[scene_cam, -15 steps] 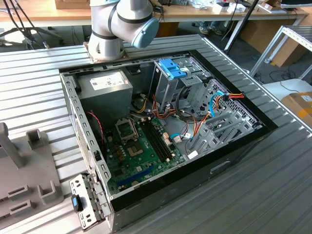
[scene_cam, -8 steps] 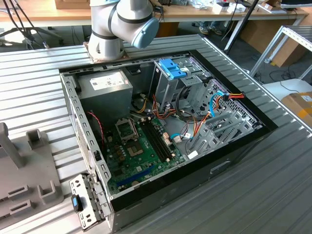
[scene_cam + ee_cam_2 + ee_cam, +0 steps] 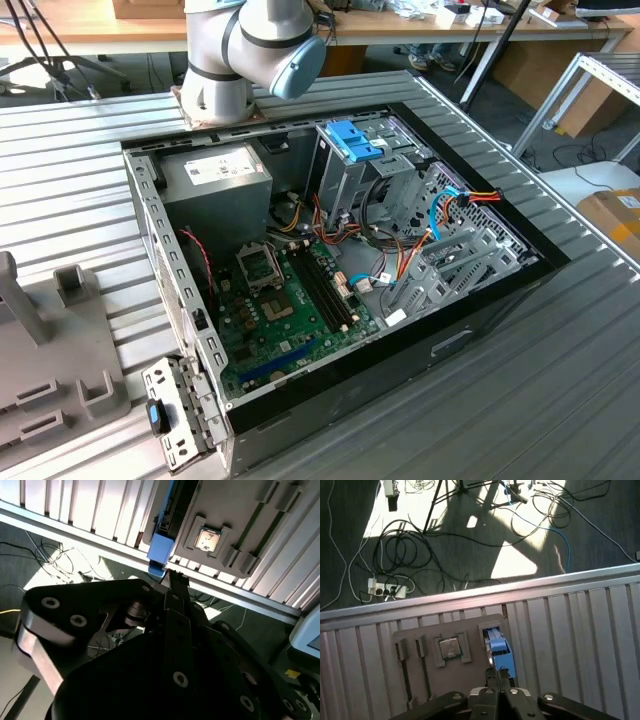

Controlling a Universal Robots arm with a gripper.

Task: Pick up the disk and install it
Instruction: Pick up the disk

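The disk (image 3: 498,650) is a black drive in a bright blue carrier, standing on edge in a slot of a grey holder (image 3: 420,680). In the second wrist view its blue end tab (image 3: 160,550) and black side (image 3: 177,505) sit just past my fingertip. My gripper (image 3: 496,675) hangs directly over the disk's near end, close to it, with the fingers drawn together and nothing held between them. The open computer case (image 3: 480,300) lies in the middle of the ribbed table in the exterior view, with a grey drive cage (image 3: 345,185) inside.
A processor chip (image 3: 449,647) sits in a pocket of the holder beside the disk. The holder lies near the table edge; below it are floor cables and a power strip (image 3: 385,586). A perforated bracket with a blue clip (image 3: 165,415) lies by the case. A light-blue latch (image 3: 355,140) tops the cage.
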